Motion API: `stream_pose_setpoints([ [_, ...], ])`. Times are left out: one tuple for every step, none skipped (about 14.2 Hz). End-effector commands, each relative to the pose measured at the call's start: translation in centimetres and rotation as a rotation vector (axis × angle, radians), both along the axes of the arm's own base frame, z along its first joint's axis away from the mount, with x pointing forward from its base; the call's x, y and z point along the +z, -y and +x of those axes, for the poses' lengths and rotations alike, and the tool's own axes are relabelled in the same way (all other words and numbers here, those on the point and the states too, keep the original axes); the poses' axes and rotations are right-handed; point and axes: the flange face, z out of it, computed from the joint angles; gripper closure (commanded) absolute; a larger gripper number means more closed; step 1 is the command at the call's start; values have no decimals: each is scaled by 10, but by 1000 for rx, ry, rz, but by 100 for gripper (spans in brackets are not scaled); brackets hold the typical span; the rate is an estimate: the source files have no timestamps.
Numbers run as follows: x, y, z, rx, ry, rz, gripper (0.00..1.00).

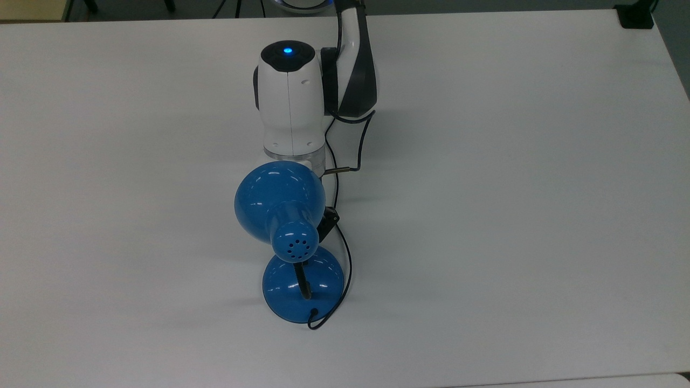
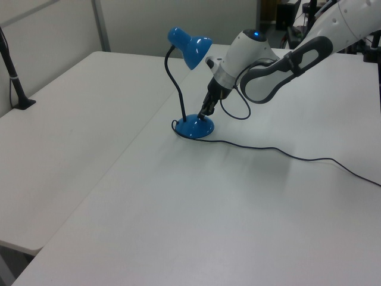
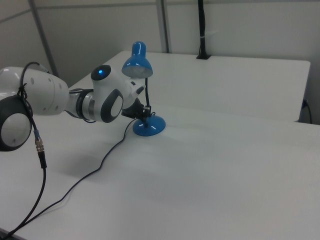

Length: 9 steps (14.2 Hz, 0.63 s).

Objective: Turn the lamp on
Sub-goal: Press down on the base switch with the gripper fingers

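Observation:
The blue lamp [image 1: 279,202] stands mid-table, its dome shade [image 2: 190,46] leaning over toward my arm on a black gooseneck [image 2: 174,83] above its round base [image 2: 194,127]. No glow comes from the shade [image 3: 137,65]. My gripper [image 2: 204,111] points down, its black fingers together, with the tip at the rim of the base [image 3: 149,126] on the arm's side. In the top view the shade hides most of the gripper, and one black finger [image 1: 328,220] pokes out at the shade's right.
A thin black cord [image 2: 297,156] trails from the lamp's base over the white table [image 1: 512,215]. A black clamp post [image 2: 18,83] stands at the left view's far left. Another clamp [image 1: 636,16] sits at the top view's upper right corner.

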Motion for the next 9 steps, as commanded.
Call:
stream_pose_setpoints([
  [3,-3,0,-11,19,3,100],
  [1,-1,0,-14,17,2,100],
  [-1,1,-1,-16,12,0,100],
  [0,2,-2,-17,12,-3,100],
  [-3,6,-4,-23,5,-6,100],
  [0,9,-6,-27,5,-8,100],
  [3,12,-8,-30,7,-9,100],
  [5,12,-10,-29,5,-9,100],
  [9,13,-13,-30,7,-9,100],
])
